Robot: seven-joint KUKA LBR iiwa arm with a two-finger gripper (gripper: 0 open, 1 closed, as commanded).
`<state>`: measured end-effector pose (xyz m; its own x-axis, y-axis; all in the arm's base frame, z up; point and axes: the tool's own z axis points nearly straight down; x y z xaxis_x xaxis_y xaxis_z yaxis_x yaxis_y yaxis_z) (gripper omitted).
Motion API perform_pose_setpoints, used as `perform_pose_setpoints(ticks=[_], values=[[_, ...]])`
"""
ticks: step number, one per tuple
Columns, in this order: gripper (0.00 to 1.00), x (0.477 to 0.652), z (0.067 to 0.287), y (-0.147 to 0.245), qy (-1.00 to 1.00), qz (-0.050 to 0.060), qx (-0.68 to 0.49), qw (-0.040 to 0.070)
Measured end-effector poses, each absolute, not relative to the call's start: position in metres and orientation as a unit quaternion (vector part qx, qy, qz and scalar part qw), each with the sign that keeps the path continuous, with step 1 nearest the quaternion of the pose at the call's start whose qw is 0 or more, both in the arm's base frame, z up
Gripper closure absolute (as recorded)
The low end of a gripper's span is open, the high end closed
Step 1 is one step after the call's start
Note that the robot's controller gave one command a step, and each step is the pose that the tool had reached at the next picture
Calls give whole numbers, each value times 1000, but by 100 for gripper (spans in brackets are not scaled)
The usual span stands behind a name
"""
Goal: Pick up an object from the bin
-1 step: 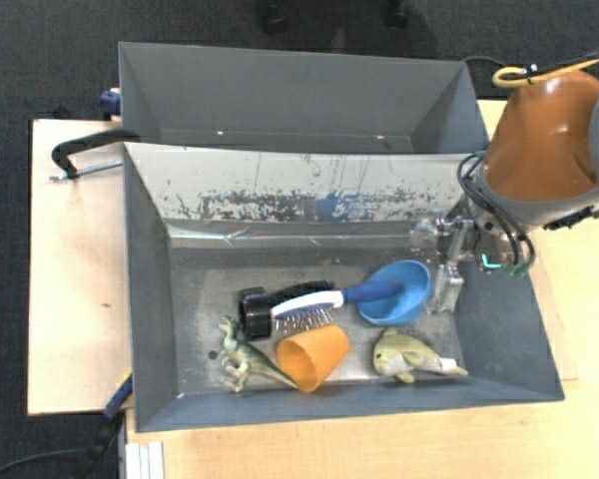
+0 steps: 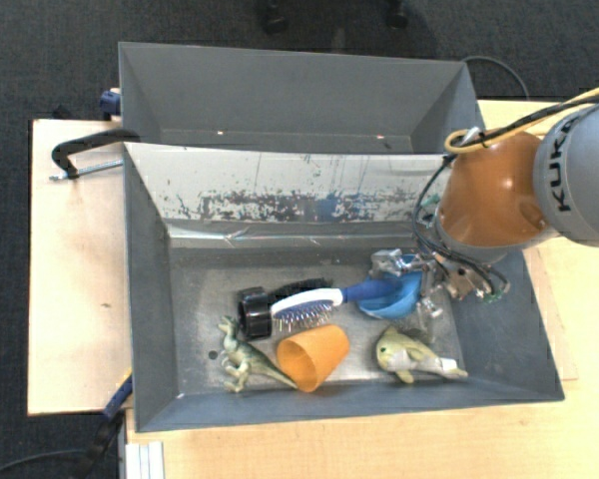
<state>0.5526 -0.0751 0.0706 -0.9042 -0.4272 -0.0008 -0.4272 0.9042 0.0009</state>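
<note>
Reaches in from the right, orange-covered wrist low over the grey bin (image 2: 146,297). Sets the hand (image 2: 411,285) at the broad blue end of a blue-and-white brush (image 2: 309,312), right of the floor's middle. Cannot tell whether apart, together or clamped on that blue end. Shows a black cylinder (image 2: 255,309) touching the brush's left end. Crowded just in front by a yellow-green toy fish (image 2: 407,353), near the hand. Further left along the front wall: an orange cup (image 2: 314,357) on its side and a green toy lizard (image 2: 242,363), just beside each other.
</note>
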Motion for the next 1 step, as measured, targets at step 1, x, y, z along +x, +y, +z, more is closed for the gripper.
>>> perform_pose_setpoints(ticks=[1], values=[[100,555,75,-76,976,-1,-219,4]])
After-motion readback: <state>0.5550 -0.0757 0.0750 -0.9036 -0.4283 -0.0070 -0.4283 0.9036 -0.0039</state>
